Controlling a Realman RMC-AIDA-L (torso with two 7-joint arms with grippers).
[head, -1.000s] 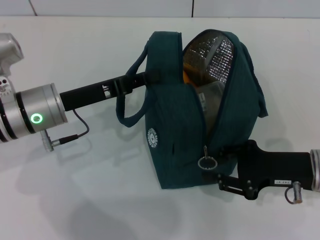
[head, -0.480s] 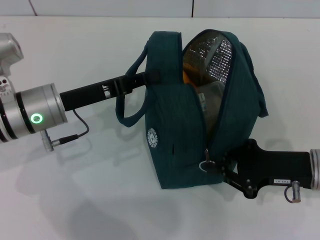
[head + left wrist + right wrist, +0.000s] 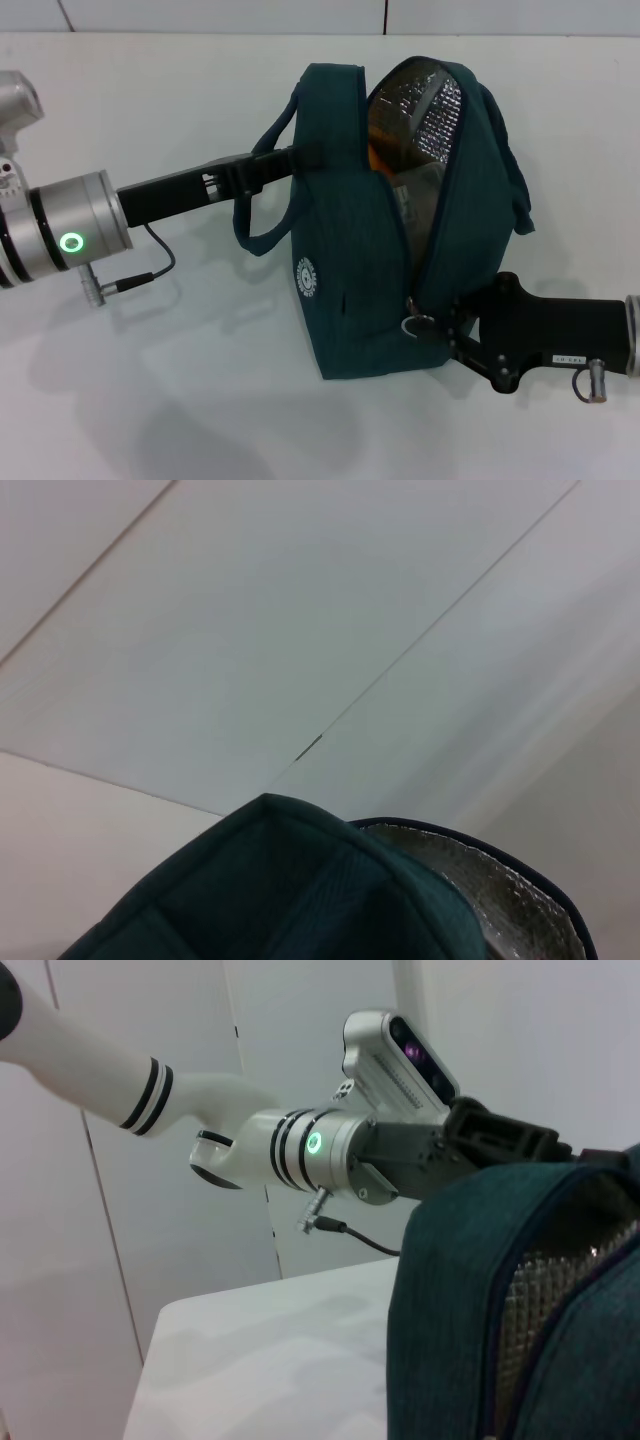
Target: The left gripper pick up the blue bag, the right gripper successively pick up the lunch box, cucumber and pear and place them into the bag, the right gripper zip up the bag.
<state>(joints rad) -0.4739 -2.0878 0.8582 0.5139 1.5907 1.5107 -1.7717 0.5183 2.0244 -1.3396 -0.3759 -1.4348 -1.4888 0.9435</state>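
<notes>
Now two pincers (left (image 3: 300, 157), right (image 3: 440, 328)) grip one bag (image 3: 345, 290).

silver wrist (image 3: 70, 230), green ring light (image 3: 71, 242)

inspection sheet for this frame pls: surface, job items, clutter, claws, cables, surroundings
Surface: white table, bare where visible.
Job's things: blue bag upright, zipper mostly open, foil lining showing; contents inside not identifiable. Zipper pull ring near the bottom of the opening.
Clutter: nothing seen.
Claws: left claw at the bag's handle side, fingers hidden; right claw at the pull ring, grip unclear.
Cables: black cable at the left wrist.
Surroundings: white wall panels.
</notes>
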